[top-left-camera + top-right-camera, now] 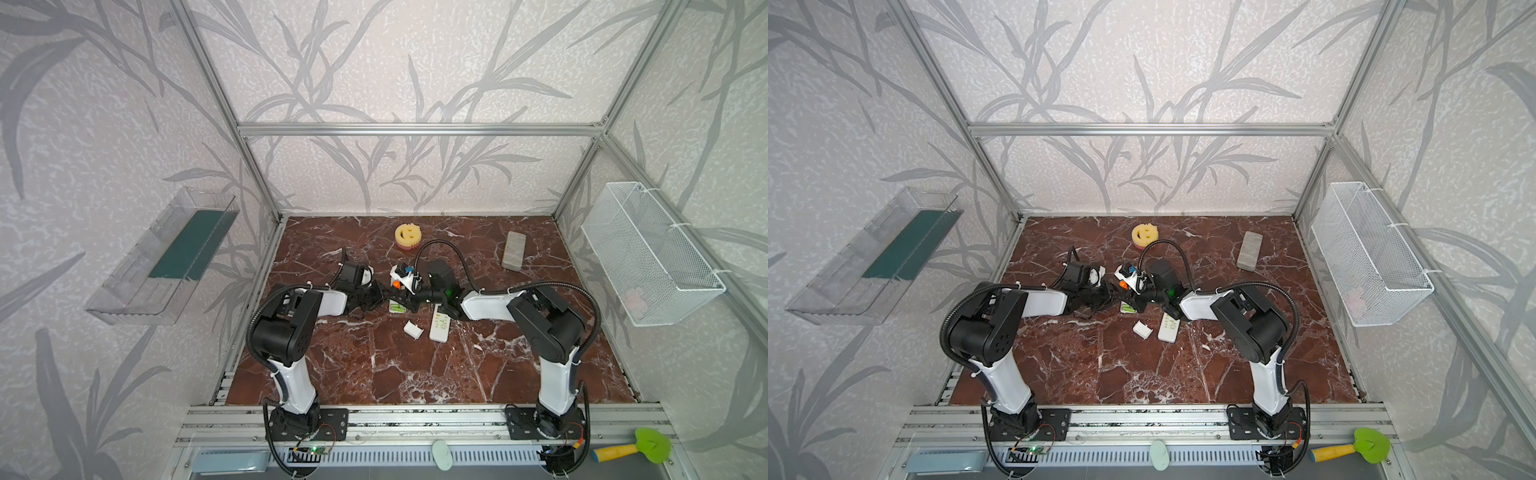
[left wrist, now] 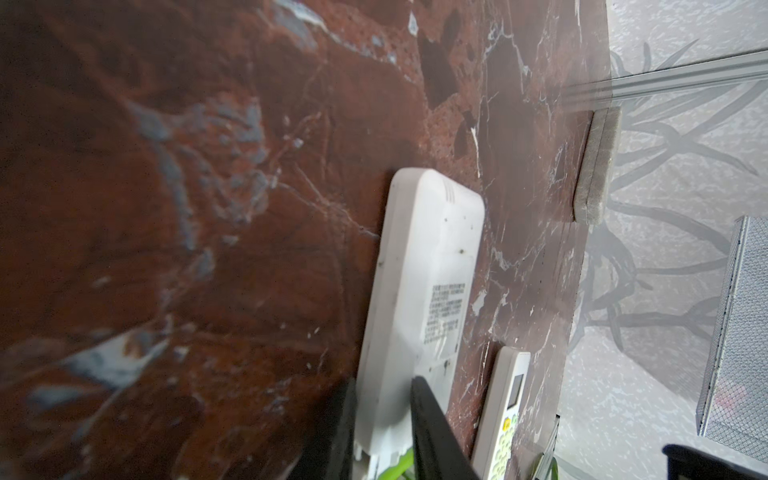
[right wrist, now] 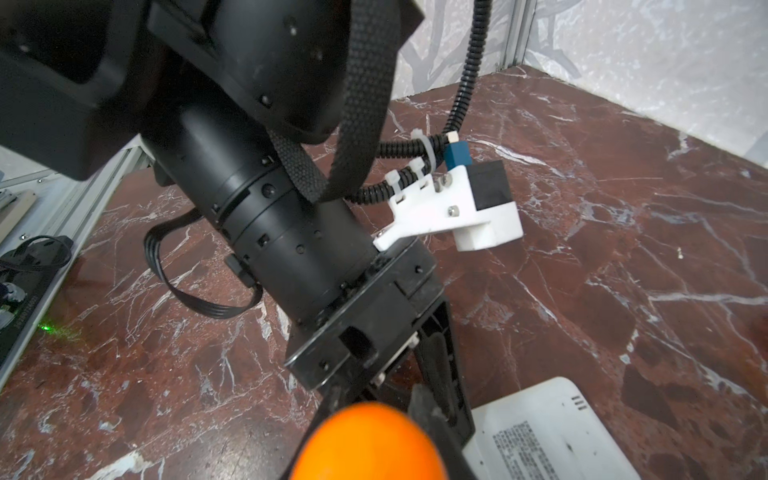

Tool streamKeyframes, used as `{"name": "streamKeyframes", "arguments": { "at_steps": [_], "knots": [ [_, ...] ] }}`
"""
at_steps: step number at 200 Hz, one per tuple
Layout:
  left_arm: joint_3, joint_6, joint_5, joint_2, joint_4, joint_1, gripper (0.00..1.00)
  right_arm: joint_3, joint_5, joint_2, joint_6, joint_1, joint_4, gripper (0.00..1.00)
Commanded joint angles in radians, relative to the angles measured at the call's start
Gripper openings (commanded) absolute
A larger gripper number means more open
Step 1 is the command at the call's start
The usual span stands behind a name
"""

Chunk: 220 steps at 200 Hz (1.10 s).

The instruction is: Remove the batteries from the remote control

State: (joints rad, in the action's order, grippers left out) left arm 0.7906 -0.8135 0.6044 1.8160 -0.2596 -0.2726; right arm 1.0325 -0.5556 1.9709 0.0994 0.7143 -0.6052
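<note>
The only writing is a block of small print on the back of the white remote, too fine to read; no brand shows. This remote lies back-up at the middle of the table. The batteries sit as lime-green cylinders in its open end, and a sliver of green shows between the left gripper's fingers.

From the batteries, a second remote lies button-side up at about four o'clock, with a small screen and pale yellow-green keys. A small white cover lies at five o'clock. A yellow smiley sponge is at twelve o'clock and a grey block at two o'clock, both well apart from the work. A wire basket hangs on the wall at three o'clock and a clear tray at nine.

Both arms fold in at the elbows and meet over the remote, hiding most of it in both top views. The left gripper is narrowed onto the remote's sides at the battery end. The right gripper is clamped on the orange-handled screwdriver.
</note>
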Motion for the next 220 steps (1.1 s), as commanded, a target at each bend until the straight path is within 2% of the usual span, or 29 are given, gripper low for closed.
{"name": "streamKeyframes", "arguments": {
  "at_steps": [1, 38, 115, 220],
  "knots": [
    [0.008, -0.015, -0.015, 0.028, 0.023, 0.006, 0.27, -0.009, 0.042, 0.041, -0.068, -0.009, 0.013, 0.00],
    [0.006, -0.003, -0.007, 0.016, 0.040, 0.006, 0.27, -0.018, 0.042, 0.055, -0.161, -0.030, -0.076, 0.00],
    [-0.025, -0.013, 0.008, 0.013, 0.020, 0.006, 0.27, -0.041, -0.014, 0.117, -0.454, -0.107, -0.324, 0.00],
    [-0.070, -0.033, 0.015, -0.003, -0.008, 0.003, 0.26, -0.034, -0.038, 0.116, -0.527, -0.116, -0.388, 0.00]
  ]
}}
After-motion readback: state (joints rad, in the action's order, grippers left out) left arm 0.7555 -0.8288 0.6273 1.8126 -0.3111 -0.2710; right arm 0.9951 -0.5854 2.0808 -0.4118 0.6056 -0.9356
